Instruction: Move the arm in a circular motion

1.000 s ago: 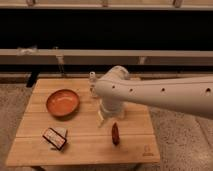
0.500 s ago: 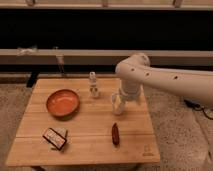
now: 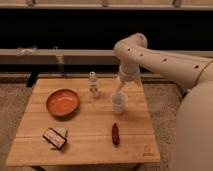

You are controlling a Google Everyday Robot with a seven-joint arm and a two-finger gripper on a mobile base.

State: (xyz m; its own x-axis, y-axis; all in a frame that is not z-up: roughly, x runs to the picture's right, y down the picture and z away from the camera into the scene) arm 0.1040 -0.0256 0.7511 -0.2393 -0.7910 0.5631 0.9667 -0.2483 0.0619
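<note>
The arm (image 3: 165,60) has swung rightward and back since 1 second ago, uncovering the middle of the surface (image 3: 85,150). It now reaches in from the right, its rounded joint high over the far edge. Its end points down, with the pincer (image 3: 120,90) hanging just above the cup (image 3: 118,104). Whether the pincer is wide or narrow cannot be told.

On the surface, the orange bowl (image 3: 63,102) sits to the left. The cup stands right of center, a flat packet (image 3: 55,137) lies near the front left, and 1 small bottle (image 3: 93,84) stands upright toward the back. A thin red item (image 3: 115,134) lies in front of the cup.

The main risk is probably height. If the circle is traced this low, the pincer could clip the cup or tip the bottle beside it.
</note>
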